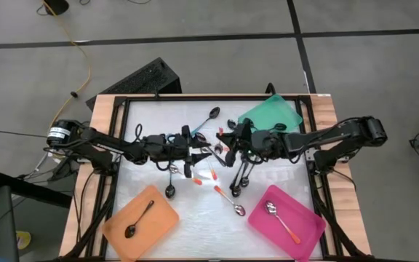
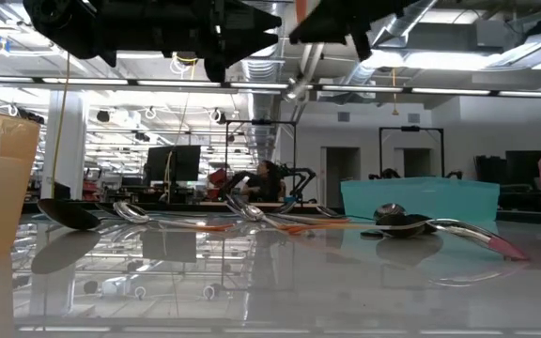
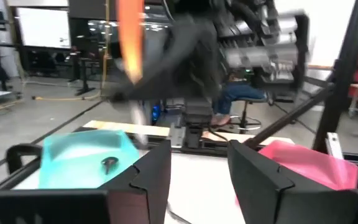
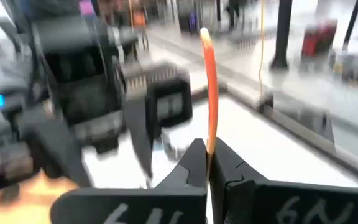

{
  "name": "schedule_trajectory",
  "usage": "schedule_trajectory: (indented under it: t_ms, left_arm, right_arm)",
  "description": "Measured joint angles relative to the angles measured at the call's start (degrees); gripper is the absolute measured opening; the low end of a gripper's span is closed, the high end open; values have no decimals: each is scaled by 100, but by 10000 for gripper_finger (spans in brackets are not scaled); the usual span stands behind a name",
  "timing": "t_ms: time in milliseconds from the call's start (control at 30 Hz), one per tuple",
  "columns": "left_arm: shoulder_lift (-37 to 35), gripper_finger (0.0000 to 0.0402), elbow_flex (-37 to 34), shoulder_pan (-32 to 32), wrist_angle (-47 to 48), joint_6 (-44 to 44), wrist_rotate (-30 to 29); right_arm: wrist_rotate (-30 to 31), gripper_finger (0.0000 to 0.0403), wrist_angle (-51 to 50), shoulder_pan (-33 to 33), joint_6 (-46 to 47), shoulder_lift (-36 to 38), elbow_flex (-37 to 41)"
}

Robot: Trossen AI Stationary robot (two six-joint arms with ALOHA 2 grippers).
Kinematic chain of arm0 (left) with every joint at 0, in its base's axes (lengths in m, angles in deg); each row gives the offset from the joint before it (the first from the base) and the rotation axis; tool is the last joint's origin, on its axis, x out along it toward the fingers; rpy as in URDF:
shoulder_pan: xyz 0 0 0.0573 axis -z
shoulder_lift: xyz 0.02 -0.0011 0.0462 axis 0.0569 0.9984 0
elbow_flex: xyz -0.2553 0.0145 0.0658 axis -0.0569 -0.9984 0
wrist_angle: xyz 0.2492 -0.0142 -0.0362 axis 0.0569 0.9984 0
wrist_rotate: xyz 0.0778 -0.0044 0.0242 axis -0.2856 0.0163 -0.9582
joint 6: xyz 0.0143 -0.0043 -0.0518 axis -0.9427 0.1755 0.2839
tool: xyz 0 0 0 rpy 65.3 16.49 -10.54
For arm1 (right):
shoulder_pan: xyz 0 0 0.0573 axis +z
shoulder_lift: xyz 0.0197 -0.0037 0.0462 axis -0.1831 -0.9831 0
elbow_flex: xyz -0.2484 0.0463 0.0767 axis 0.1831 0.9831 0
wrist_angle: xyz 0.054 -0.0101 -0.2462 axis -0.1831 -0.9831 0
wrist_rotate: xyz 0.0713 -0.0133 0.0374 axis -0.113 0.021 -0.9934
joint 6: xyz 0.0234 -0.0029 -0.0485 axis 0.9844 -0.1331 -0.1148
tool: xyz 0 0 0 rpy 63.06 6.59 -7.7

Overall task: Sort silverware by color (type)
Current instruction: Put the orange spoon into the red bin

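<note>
My right gripper (image 1: 228, 150) (image 4: 207, 163) hangs above the middle of the table, shut on a spoon with a thin orange handle (image 4: 210, 93). In the low view that spoon's silver part (image 2: 297, 83) hangs high over the table. My left gripper (image 1: 193, 154) (image 3: 199, 177) faces it from the left at close range, open and holding nothing. Several more spoons (image 1: 228, 200) (image 2: 252, 214), silver, orange-handled and dark, lie flat on the white table top below and around both grippers. My right gripper pinches the spoon's orange handle (image 4: 211, 144) between its two fingers. A long stretch of the handle stands out beyond the fingertips (image 4: 194, 155). The spoon is lifted clear of the table, its orange end up and its silver end (image 2: 295, 89) hanging down.
An orange tray (image 1: 162, 218) at the near left holds a dark spoon (image 1: 140, 220). A pink tray (image 1: 308, 229) at the near right holds an orange-handled spoon (image 1: 282, 220). A teal tray (image 1: 275, 113) sits at the far right. A black frame (image 1: 195, 97) rims the table.
</note>
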Motion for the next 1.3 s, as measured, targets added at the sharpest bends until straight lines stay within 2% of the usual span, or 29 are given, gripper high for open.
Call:
schedule_trajectory:
  t_ms: [233,500,700,1000,1167,1300]
  left_arm:
    - [0,151,0,-4,55,-3,-216]
    - [-2,151,0,-6,306,47,-235]
    - [-2,151,0,-7,327,56,-141]
    - [-2,151,0,-7,335,59,-148]
    - [-2,151,0,-7,353,60,-150]
    - [-2,151,0,-7,437,60,-154]
  right_arm:
    - [-37,5,-829,-38,703,254,-16]
    - [-67,5,-2643,487,1825,771,-6]
    - [-396,5,-4094,1315,3401,1044,-8]
    - [-1227,5,-4839,2914,5808,937,-12]
    - [-1394,5,-5570,3683,7504,723,-7]
    - [-1461,7,-5735,4128,8452,447,-12]
